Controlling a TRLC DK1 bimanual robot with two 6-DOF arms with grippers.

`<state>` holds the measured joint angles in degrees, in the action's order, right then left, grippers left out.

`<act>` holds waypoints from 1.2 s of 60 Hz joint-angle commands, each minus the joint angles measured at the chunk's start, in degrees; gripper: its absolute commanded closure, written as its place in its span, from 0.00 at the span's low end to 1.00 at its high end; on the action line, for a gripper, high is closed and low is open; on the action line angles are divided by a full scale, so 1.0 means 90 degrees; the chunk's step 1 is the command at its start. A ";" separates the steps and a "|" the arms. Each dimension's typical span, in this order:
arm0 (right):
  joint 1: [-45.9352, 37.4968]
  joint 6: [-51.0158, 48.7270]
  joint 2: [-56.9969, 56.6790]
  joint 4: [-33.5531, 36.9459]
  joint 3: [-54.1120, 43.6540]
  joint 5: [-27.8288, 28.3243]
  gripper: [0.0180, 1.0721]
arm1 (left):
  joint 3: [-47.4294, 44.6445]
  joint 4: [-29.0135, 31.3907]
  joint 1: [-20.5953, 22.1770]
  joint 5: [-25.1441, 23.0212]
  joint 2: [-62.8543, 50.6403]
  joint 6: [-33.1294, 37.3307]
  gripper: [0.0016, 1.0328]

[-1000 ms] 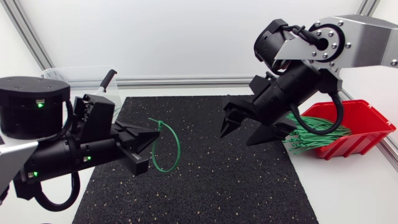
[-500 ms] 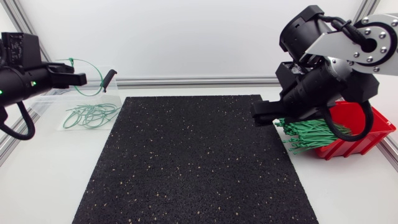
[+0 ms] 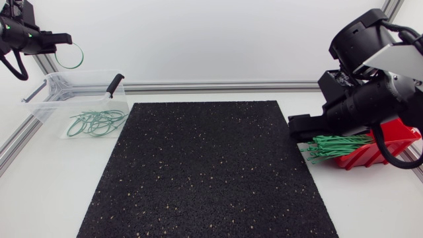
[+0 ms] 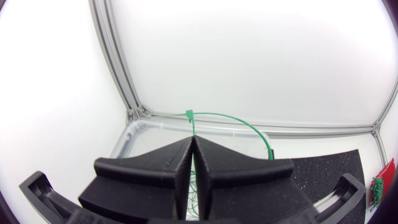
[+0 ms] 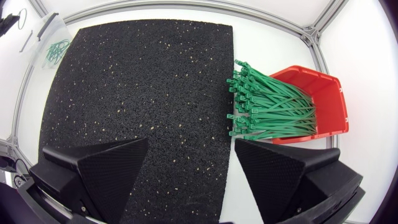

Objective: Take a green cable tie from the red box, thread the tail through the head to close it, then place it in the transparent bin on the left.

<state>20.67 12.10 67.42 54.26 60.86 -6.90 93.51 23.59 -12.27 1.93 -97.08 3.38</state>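
My left gripper (image 3: 65, 38) is high at the far left, above the back of the transparent bin (image 3: 46, 99), and is shut on a closed green cable tie (image 3: 82, 58). In the left wrist view the fingers (image 4: 180, 165) are pressed together, and the looped cable tie (image 4: 239, 122) arches out ahead of them over the bin (image 4: 140, 132). Several closed ties (image 3: 97, 122) lie in the bin. My right gripper (image 3: 301, 127) hangs open and empty beside the red box (image 3: 390, 139). Its fingers (image 5: 99, 165) stand wide apart over the mat, short of the straight green ties (image 5: 270, 106).
A black speckled mat (image 3: 205, 172) covers the middle of the table. A black handle sits on the bin's rim. The tie bundle (image 3: 330, 145) spills out of the red box (image 5: 326, 93) onto the mat's right edge.
My left arm has swung from over the mat to the far left and up, carrying the looped tie above the bin. My right arm has drawn back right towards the red box.
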 commanded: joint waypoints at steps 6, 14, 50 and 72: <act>-0.0050 -0.0163 -0.0098 0.0143 -0.0346 -0.0035 0.04 | 0.1455 0.1392 -0.0004 -0.0020 -0.1714 -0.0151 0.88; -0.0031 -0.0163 -0.0137 0.0221 -0.0385 -0.0035 0.04 | 0.2061 0.2242 0.0055 0.0068 -0.2524 -0.0112 0.56; -0.0968 -0.0680 -0.0655 -0.0218 -0.0385 0.0327 0.04 | -0.0361 0.1568 0.0455 0.0098 0.0005 -0.0121 0.04; -0.1632 -0.1051 -0.2296 -0.1449 -0.1713 0.0278 0.04 | -0.3809 -0.0922 0.0543 0.0078 0.2554 0.0094 0.04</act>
<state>7.40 4.32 49.25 42.74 48.49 -4.29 65.21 18.24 -7.75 2.46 -78.81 3.09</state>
